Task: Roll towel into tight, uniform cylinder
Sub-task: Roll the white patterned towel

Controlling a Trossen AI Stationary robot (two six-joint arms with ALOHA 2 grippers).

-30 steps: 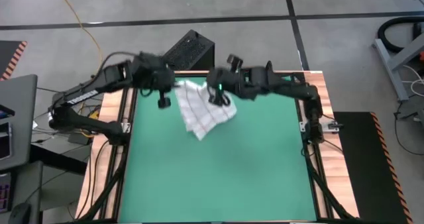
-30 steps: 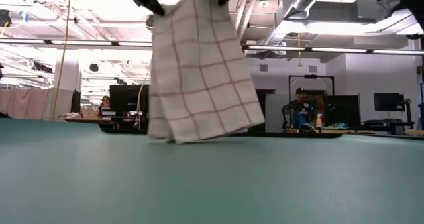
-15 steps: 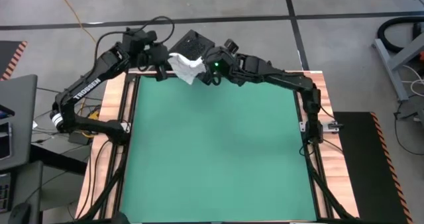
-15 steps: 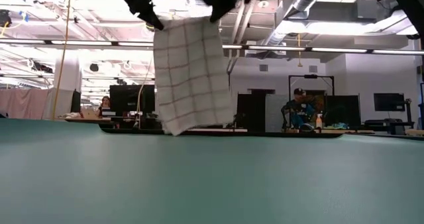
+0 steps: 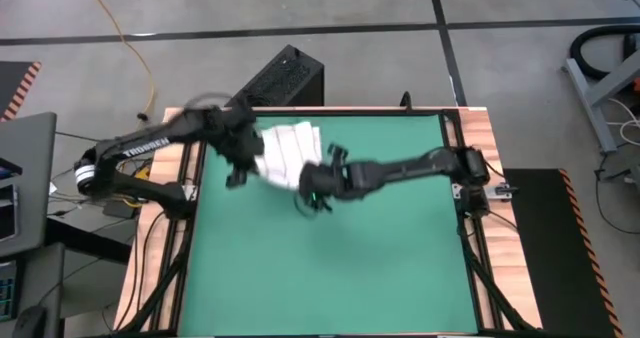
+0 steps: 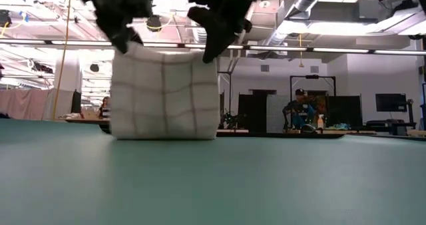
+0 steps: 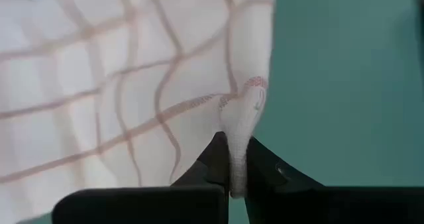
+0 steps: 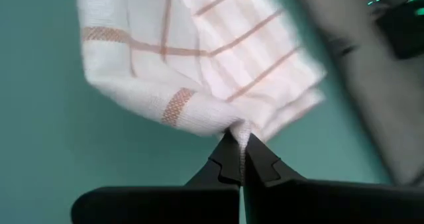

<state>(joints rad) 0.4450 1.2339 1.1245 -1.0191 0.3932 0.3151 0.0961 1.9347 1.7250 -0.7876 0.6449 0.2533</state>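
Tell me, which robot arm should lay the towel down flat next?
Probably neither alone. The left gripper and right gripper each pinch a top corner of the towel, which hangs between them, its bottom edge about at the green mat. Lowering together looks best.

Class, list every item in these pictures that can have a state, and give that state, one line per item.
towel: unrolled, hanging from two corners, lower edge at the green mat.
left pincer: shut on one towel corner.
right pincer: shut on the other towel corner.
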